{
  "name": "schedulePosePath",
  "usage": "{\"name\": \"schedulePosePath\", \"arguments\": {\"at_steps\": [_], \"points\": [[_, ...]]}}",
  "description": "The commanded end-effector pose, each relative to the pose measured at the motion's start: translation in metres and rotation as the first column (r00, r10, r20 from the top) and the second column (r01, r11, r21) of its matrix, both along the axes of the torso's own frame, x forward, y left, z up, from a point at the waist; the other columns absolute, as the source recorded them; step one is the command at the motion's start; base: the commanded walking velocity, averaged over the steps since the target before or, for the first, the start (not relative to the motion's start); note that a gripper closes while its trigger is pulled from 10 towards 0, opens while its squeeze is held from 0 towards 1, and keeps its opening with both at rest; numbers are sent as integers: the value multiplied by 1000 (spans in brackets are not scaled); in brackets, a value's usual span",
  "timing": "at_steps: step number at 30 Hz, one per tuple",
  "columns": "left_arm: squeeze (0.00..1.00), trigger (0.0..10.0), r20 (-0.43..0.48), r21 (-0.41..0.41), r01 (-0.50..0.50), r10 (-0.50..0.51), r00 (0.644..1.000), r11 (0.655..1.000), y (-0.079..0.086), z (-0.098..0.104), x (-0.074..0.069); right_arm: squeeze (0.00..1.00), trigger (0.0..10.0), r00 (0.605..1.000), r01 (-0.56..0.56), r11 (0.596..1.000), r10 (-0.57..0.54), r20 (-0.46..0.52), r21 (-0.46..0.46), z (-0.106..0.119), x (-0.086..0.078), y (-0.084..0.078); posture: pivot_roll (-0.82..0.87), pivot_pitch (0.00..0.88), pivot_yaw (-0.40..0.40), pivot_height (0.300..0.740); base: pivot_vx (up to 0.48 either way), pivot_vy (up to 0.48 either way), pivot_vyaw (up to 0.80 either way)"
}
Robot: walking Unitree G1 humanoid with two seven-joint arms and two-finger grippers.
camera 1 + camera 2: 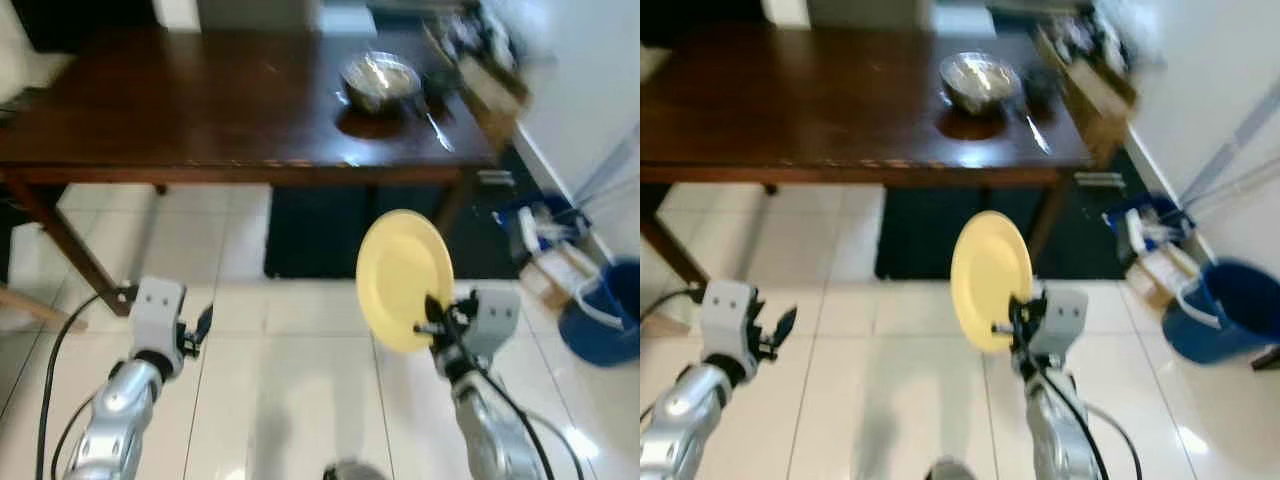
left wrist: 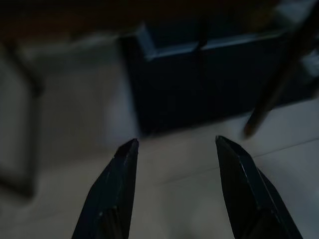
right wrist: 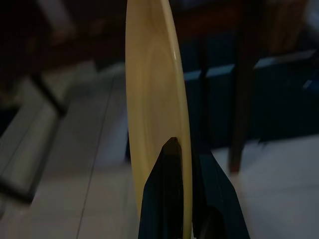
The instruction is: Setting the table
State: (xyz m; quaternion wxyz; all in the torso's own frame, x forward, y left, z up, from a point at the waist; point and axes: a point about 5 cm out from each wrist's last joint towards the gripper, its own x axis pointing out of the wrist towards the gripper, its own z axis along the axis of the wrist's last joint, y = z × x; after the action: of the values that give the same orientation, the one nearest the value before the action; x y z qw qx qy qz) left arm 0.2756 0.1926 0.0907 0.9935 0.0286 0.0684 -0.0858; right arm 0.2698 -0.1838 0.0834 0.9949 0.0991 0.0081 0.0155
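The right gripper is nearest, low and to the right, with its jaws pinching the lower rim of the plate. In the right wrist view the plate stands on edge between the two black fingers, so its flat face is close to vertical and its rim points up. The left gripper hangs level with it on the other side, jaws spread and holding nothing, over pale floor tiles.

Beyond both arms lies a dark rug, and past that the near edge of the table. The table is ahead of and above the plate, well apart from it, so the plate is not yet over the top. The right arm is the one carrying, and the bare stretch of table sits ahead and somewhat to the left of it. To set the plate down it probably has to be lifted, carried forward, and tipped flat.

Far right on the table are a metal bowl and a utensil. A blue bucket stands on the floor by the wall.
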Motion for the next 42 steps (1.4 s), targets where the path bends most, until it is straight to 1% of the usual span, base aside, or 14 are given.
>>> {"name": "schedulePosePath", "arguments": {"at_steps": [1,5,6,7,8,12,13,14,17,18,21,33,39,42], "points": [[0,10000,12,-12,-1,1,1000,1000,1,6,-1,0,10000,997,-6,1000,6,73,11,18,5,-1,-129,6,55,740,0,0,0],[0,10000,89,-38,9,-6,996,999,-5,25,7,0,10000,981,-29,996,12,192,82,52,14,1,-128,2,56,740,0,0,0],[0,10000,89,-38,9,-6,996,999,-5,25,7,0,10000,981,-29,996,12,192,82,52,14,1,-128,2,56,740,0,0,0],[0,10000,141,-24,-7,10,990,1000,-8,34,14,0,10000,962,-58,984,10,273,167,75,17,3,-131,0,58,740,435,0,0],[0,10000,157,-19,-14,16,987,1000,-10,37,17,0,10000,954,-72,978,10,300,197,83,18,4,-131,0,58,740,435,0,0],[0,10000,180,6,-14,12,984,1000,-14,43,19,0,10000,940,-87,961,-8,340,263,96,18,3,-134,0,59,740,469,0,0],[0,10000,180,6,-14,12,984,1000,-14,43,19,0,10000,940,-87,961,-8,340,263,96,18,3,-134,0,59,740,480,0,0],[0,10000,188,28,-6,0,982,1000,-17,44,20,0,10000,939,-83,949,-28,343,304,98,18,0,-135,0,61,740,480,0,0],[0,10000,187,28,-3,-3,982,1000,-18,44,19,0,10000,939,-79,941,-40,341,328,98,18,-2,-135,0,61,740,480,0,0],[0,10000,182,22,6,-10,983,1000,-20,44,19,0,10000,941,-74,928,-57,334,366,98,17,-5,-136,0,64,740,480,0,0],[0,10000,181,23,16,-20,983,1000,-21,44,18,0,10000,942,-70,911,-74,327,407,98,16,-8,-136,0,64,740,480,0,-533],[0,10000,177,30,28,-33,984,999,-23,43,17,0,10000,950,-77,904,-62,307,421,98,14,-8,-136,8,69,740,480,0,-752],[0,10000,172,30,30,-34,985,999,-23,42,16,0,10000,957,-124,908,2,291,400,97,13,-2,-135,10,69,740,480,0,0],[0,10000,172,31,26,-31,985,999,-23,43,16,0,10000,938,-256,876,123,324,409,101,10,13,-133,13,69,740,480,0,0]]}}
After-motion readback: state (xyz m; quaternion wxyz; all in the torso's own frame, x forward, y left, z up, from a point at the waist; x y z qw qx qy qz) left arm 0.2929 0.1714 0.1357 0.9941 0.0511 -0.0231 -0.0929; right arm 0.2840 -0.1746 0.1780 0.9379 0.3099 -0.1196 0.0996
